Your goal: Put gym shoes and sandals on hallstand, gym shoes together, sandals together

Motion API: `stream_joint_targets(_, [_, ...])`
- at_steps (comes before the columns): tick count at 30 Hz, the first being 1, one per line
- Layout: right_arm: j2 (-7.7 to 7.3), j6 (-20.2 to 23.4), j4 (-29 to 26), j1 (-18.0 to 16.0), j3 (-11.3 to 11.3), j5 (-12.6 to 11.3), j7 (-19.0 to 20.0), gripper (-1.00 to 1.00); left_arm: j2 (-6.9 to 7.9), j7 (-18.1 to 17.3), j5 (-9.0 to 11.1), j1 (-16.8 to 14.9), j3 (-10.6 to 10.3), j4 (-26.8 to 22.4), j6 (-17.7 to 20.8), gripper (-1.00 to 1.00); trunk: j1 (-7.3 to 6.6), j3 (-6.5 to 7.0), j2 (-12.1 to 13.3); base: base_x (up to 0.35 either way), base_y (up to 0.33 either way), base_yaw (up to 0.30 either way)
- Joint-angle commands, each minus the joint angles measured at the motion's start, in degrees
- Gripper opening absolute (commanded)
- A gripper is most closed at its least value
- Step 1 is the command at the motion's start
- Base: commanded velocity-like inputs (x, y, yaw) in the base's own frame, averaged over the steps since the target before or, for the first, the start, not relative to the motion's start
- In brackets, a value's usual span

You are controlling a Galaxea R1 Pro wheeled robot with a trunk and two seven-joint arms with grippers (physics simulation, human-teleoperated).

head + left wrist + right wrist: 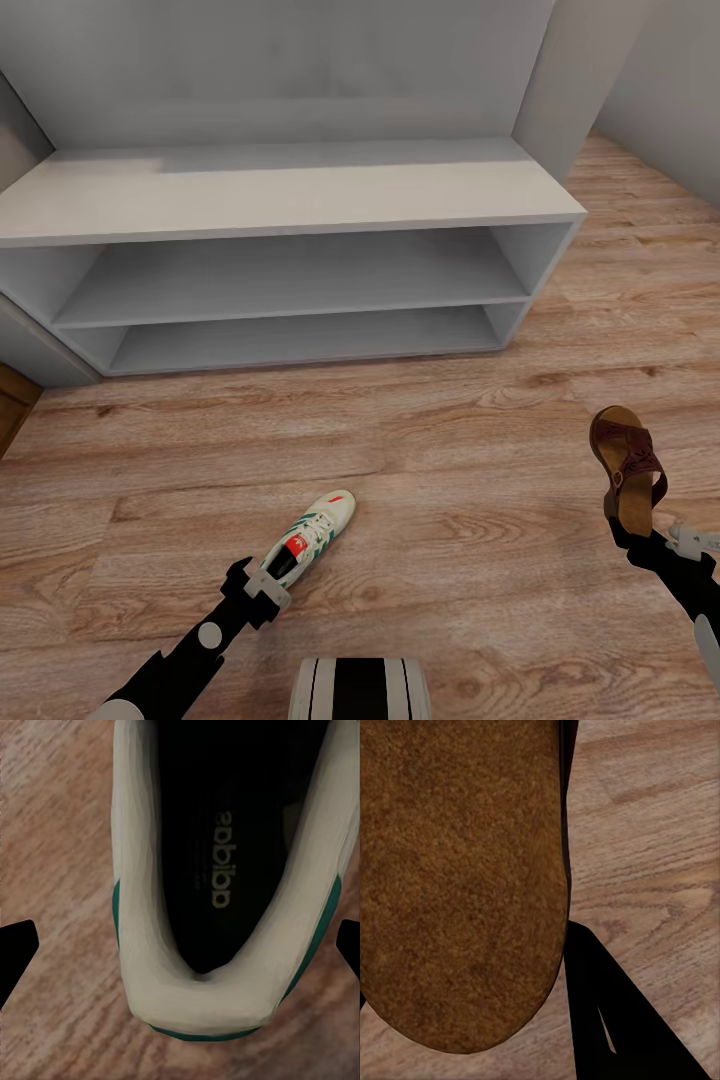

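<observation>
Hallstand (290, 200): pale grey unit set against the wall; a low top over two open shelf slots; nothing is seen on the top or in the slots.
Corridor floor (450, 450): light brown wood-plank laminate, grain and knots visible.
Gym shoe (308, 538): white lace-up sneaker with green side stripes and orange-red patches; seen in front of the hallstand, toe pointed towards it; the heel is met by the left arm's end; whether the sole rests on the planks cannot be told.
Left tool (262, 583): placed at the heel of the gym shoe; in the left wrist view its dark fingertips (15, 949) stand spread on either side of the heel, apart from it; the tool is parted, gripping nothing.
Sandal (628, 468): dark brown woven upper, tan insole; held up above the floor, at the right, well apart from the hallstand.
Right tool (632, 540): closed upon the lower end of the sandal; a dark finger (607, 1020) is seen beside the insole.
</observation>
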Motion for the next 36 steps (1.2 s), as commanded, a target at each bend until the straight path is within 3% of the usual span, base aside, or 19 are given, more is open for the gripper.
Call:
stream_joint_targets(1, [0.02,0.5,-0.1,0.0,-0.1,-0.8,0.4,-1.00,0.02,0.0,-0.6,0.0,0.0,0.0,-0.1,1.00,-0.01,-0.03,0.0,0.000,0.000,0.000])
stream_joint_targets(6, [0.02,0.5,-0.1,0.0,-0.1,-0.8,0.4,-1.00,0.02,0.0,-0.6,-0.2,0.0,0.0,-0.1,1.00,0.07,-0.70,-0.1,0.000,0.000,0.000])
stream_joint_targets(36, [0.02,0.5,-0.1,0.0,-0.1,-0.8,0.4,-1.00,0.03,0.7,-0.6,-0.1,0.0,0.1,-0.1,1.00,0.07,-0.70,-0.1,0.018,0.000,0.000])
